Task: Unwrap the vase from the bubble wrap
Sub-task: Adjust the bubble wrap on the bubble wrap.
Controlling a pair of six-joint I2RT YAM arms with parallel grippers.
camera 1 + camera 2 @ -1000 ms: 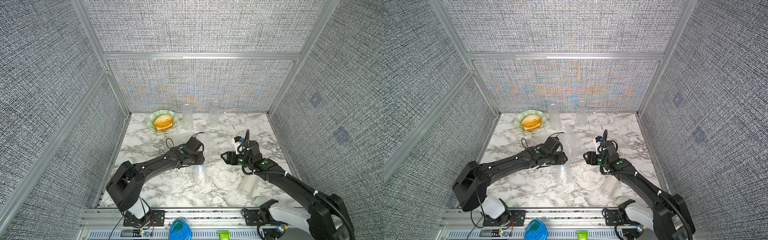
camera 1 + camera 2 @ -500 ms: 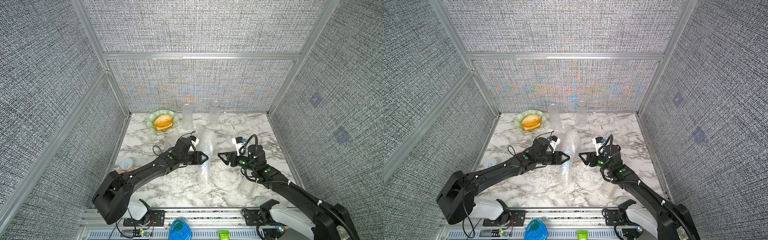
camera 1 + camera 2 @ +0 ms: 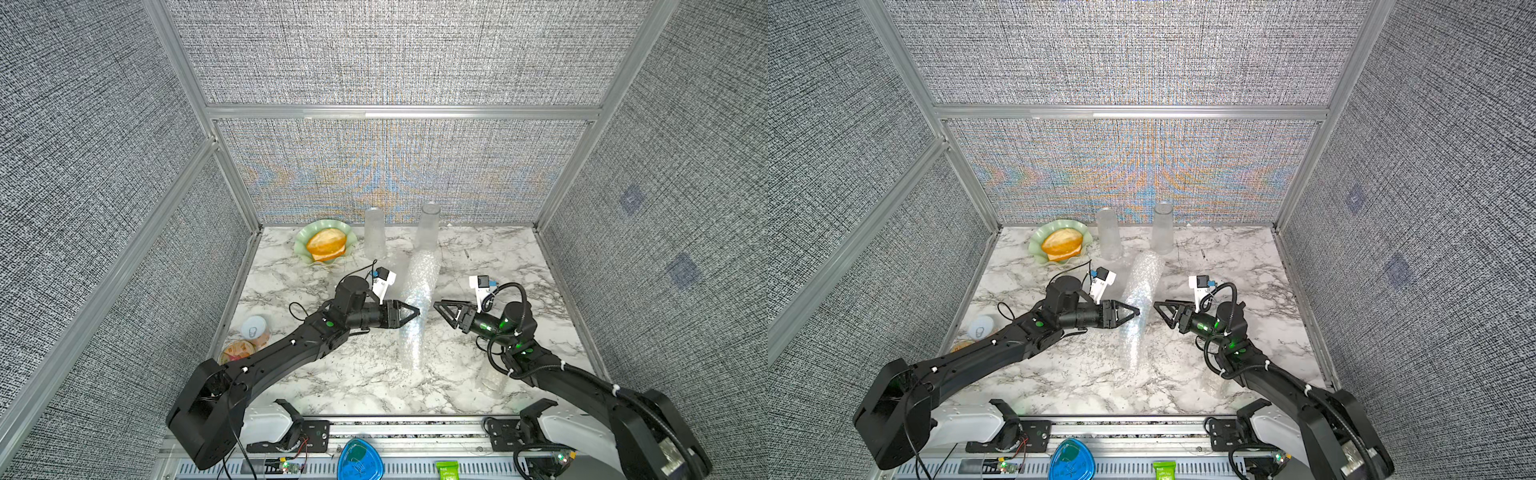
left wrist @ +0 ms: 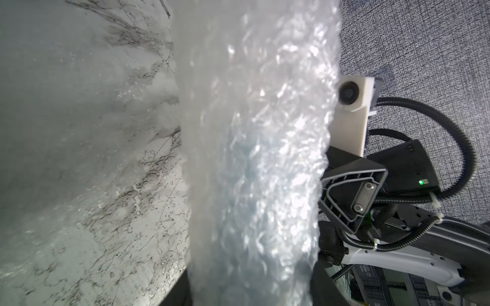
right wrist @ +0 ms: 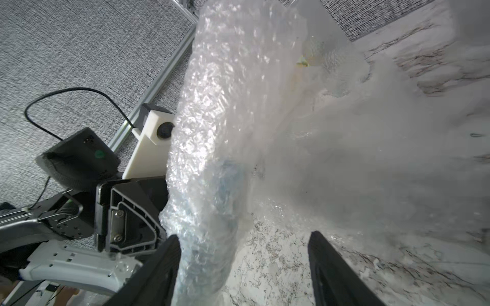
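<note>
A long roll of clear bubble wrap (image 3: 417, 291) (image 3: 1139, 291) stands tilted in the middle of the marble table, its top leaning toward the back. The vase is hidden inside; only a faint bluish tint shows through the wrap (image 4: 252, 164) (image 5: 209, 164). My left gripper (image 3: 409, 311) (image 3: 1133, 311) (image 4: 252, 291) is shut on the roll's middle from the left. My right gripper (image 3: 441, 307) (image 3: 1160, 309) (image 5: 242, 265) is open just right of the roll, one finger (image 5: 161, 267) against the wrap. A loose hazy sheet (image 5: 371, 159) hangs beside the roll.
Two clear upright cylinders (image 3: 374, 232) (image 3: 429, 224) stand at the back wall beside a green scalloped dish (image 3: 303, 249) holding an orange bun. A can (image 3: 254, 330) and a cup sit at the left edge. A clear cup-shaped thing (image 3: 492, 378) lies under the right arm.
The left gripper has tipped the wrapped roll up so that it stands tilted. The right gripper has risen a little and turned its open fingers toward the roll.
</note>
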